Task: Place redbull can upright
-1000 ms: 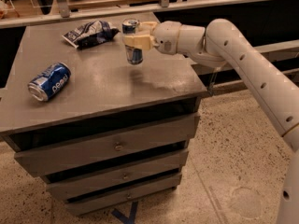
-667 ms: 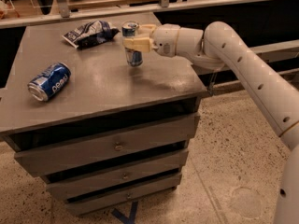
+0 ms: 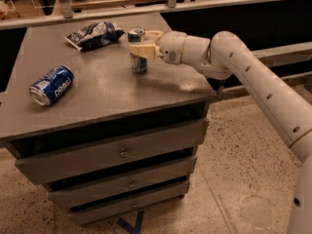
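The redbull can [image 3: 139, 63] stands upright near the back of the cabinet top [image 3: 102, 99], long axis vertical and silver top end facing up. It is slim, blue and silver, and thinner than the Pepsi can [image 3: 51, 85] lying on its side well to the left. The gripper [image 3: 138, 43] reaches in from the right and clasps the can's middle between its cream fingers [image 3: 142, 51], just beside the snack bag [image 3: 93, 33].

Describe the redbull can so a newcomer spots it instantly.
Look at the grey drawer cabinet; toward the back of its top, the redbull can stands upright with the gripper closed around its middle. It is slim, blue and silver, unlike the fatter Pepsi can lying on its side near the left edge and the snack bag behind.
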Controlling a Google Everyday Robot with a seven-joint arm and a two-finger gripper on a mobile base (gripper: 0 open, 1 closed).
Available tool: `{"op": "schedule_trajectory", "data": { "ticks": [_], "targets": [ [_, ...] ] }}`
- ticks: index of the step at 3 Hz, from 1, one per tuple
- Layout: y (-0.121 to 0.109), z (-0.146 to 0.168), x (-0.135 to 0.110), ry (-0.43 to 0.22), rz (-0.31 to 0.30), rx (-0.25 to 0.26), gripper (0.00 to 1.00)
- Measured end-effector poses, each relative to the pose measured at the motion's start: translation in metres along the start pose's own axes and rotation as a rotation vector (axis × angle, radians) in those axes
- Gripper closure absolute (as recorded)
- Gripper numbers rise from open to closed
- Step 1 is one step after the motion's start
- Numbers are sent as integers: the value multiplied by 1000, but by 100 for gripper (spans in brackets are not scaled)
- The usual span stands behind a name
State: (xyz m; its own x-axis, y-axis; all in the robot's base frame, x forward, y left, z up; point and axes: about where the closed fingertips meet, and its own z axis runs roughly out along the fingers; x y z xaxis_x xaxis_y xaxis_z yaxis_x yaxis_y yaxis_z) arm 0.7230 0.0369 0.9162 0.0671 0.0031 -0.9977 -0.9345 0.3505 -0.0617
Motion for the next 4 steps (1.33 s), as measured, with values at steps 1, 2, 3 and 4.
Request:
{"op": "schedule_trajectory", "data": {
  "ticks": [1, 2, 3, 4],
  "targets": [
    [0, 0, 5, -7, 11, 3, 84],
    [1, 1, 7, -10, 15, 1, 61],
    [2, 1, 8, -5, 16, -4, 38],
    [4, 2, 8, 0, 16, -17, 15]
  ]
}}
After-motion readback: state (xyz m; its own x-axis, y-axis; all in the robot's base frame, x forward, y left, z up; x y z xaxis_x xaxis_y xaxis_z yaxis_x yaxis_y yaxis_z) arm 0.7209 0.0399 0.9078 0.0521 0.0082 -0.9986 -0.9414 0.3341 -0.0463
